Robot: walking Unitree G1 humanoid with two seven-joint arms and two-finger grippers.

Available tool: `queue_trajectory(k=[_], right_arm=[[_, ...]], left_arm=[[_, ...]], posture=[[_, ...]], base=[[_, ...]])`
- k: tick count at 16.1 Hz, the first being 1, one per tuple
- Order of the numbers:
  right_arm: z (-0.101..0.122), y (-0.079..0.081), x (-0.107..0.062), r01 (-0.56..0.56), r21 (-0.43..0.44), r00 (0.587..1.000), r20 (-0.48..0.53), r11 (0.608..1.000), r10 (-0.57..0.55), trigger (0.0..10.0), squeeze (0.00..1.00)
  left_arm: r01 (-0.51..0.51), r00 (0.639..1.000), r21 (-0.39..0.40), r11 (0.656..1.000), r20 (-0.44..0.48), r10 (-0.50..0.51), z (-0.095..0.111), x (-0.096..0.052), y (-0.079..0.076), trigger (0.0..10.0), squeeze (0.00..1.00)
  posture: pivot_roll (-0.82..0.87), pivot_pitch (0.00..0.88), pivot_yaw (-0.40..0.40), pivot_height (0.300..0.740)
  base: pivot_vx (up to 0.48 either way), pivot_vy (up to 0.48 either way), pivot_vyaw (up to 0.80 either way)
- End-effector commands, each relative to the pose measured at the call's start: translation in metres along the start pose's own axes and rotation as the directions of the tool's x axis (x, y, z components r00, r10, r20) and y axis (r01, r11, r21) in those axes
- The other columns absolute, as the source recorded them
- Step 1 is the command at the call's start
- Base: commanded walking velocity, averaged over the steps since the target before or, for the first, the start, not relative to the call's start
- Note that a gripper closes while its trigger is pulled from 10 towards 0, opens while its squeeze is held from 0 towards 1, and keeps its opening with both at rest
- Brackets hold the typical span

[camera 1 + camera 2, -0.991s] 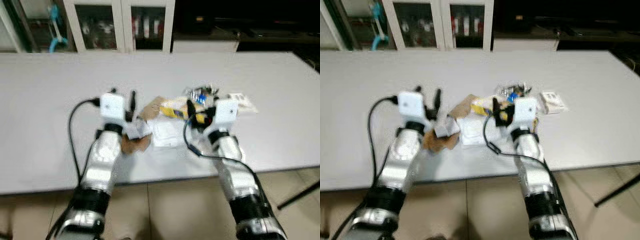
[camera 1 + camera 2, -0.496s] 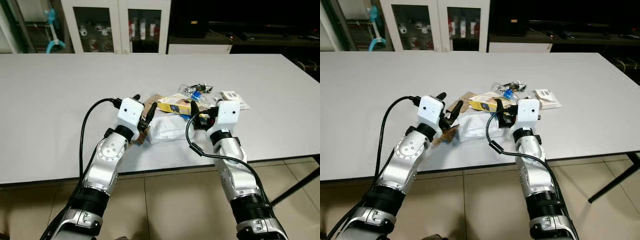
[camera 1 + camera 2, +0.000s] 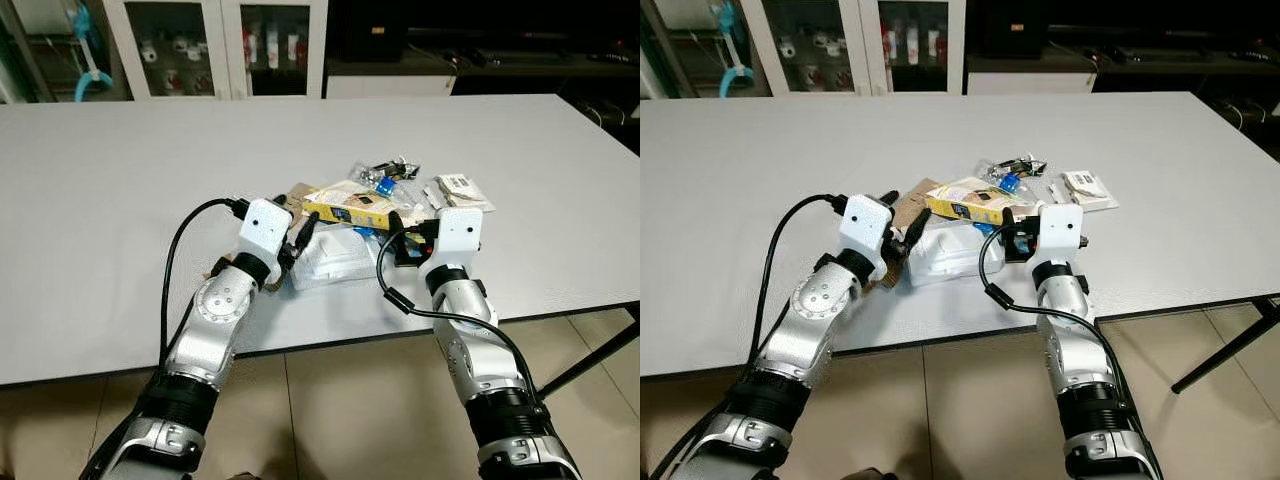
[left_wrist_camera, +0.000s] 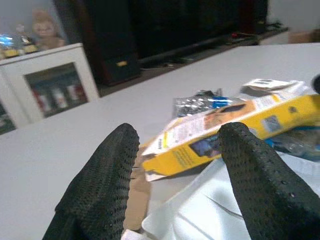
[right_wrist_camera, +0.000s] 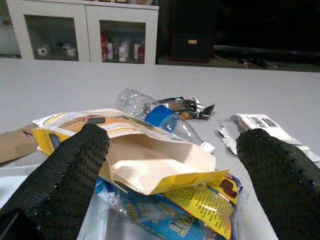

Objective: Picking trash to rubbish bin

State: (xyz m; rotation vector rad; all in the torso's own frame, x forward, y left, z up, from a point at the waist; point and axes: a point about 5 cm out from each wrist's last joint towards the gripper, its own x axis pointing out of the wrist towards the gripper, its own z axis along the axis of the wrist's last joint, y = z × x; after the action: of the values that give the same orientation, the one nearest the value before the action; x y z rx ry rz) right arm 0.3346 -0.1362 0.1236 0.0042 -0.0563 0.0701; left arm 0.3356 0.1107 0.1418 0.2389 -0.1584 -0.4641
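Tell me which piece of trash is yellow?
The long yellow box lying atop the pile. The wrapper under it is yellow and blue, and the cardboard beside it is brown.

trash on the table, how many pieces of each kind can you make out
yellow box: 1
clear plastic bottle: 1
white plastic tray: 1
brown cardboard: 1
white printed packet: 1
yellow and blue wrapper: 1
dark wrapper: 1
total: 7 that can be told apart in the pile
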Motion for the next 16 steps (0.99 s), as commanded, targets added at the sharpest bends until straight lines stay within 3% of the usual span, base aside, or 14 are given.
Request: queue_trajectory(k=[1,3,5,7,9,11,13,14,15,16], right_arm=[[0.003,-0.009,0.001,0.042,-0.009,0.999,-0.002,0.999,-0.042,10.0,0.00],[0.007,-0.019,0.001,0.083,-0.002,0.996,0.013,0.997,-0.083,10.0,0.00],[0.014,-0.025,0.002,0.116,0.012,0.992,0.040,0.993,-0.117,10.0,0.00],[0.015,-0.024,0.003,0.118,0.017,0.992,0.042,0.993,-0.119,10.0,0.00],[0.019,-0.021,0.005,0.106,0.039,0.992,0.057,0.994,-0.108,10.0,0.00],[0.029,-0.016,0.006,0.080,0.051,0.992,0.091,0.996,-0.084,10.0,0.00],[0.040,-0.024,0.006,0.104,0.032,0.986,0.125,0.994,-0.107,10.0,0.00],[0.045,-0.032,0.005,0.132,0.044,0.982,0.133,0.990,-0.137,10.0,0.00],[0.047,-0.037,0.004,0.133,0.035,0.981,0.136,0.991,-0.136,10.0,0.00],[0.049,-0.040,0.003,0.132,0.018,0.982,0.136,0.991,-0.133,10.0,0.00]], left_arm=[[0.056,0.998,0.016,0.998,0.023,-0.056,0.008,0.000,0.004,10.0,0.00],[0.066,0.996,0.063,0.996,0.061,-0.070,0.025,-0.001,0.021,10.0,0.00],[0.013,0.992,0.103,0.995,0.127,-0.026,0.050,0.001,0.045,10.0,0.00],[-0.003,0.988,0.108,0.994,0.151,-0.014,0.059,0.001,0.053,10.0,0.00],[0.007,0.988,0.124,0.992,0.155,-0.026,0.063,0.001,0.053,10.0,0.00],[0.079,0.984,0.115,0.990,0.151,-0.096,0.064,-0.001,0.044,10.0,0.00],[0.150,0.977,0.123,0.981,0.135,-0.166,0.063,-0.002,0.036,10.0,0.00],[0.168,0.974,0.134,0.977,0.129,-0.185,0.063,-0.003,0.035,10.0,0.58],[0.196,0.969,0.133,0.971,0.125,-0.213,0.063,-0.004,0.033,10.0,1.00],[0.214,0.966,0.140,0.967,0.118,-0.231,0.063,-0.005,0.032,10.0,1.00]], posture=[[-0.02,0.048,-0.045,0.740],[-0.03,0.043,-0.040,0.740],[-0.02,0.040,-0.040,0.740],[-0.02,0.033,-0.041,0.740],[-0.02,0.028,-0.041,0.740],[-0.02,0.022,-0.041,0.740],[-0.02,0.013,-0.042,0.740],[-0.03,0.009,-0.040,0.740],[-0.03,0.007,-0.041,0.740],[-0.03,0.005,-0.041,0.740]], base=[[0.000,0.000,0.00],[0.000,0.000,0.00],[0.000,0.000,0.00],[0.000,0.000,0.00],[0.000,0.000,0.00],[0.000,0.000,0.00],[0.000,0.000,0.00],[0.000,0.000,0.00],[0.000,0.000,0.00],[0.000,0.000,0.00]])
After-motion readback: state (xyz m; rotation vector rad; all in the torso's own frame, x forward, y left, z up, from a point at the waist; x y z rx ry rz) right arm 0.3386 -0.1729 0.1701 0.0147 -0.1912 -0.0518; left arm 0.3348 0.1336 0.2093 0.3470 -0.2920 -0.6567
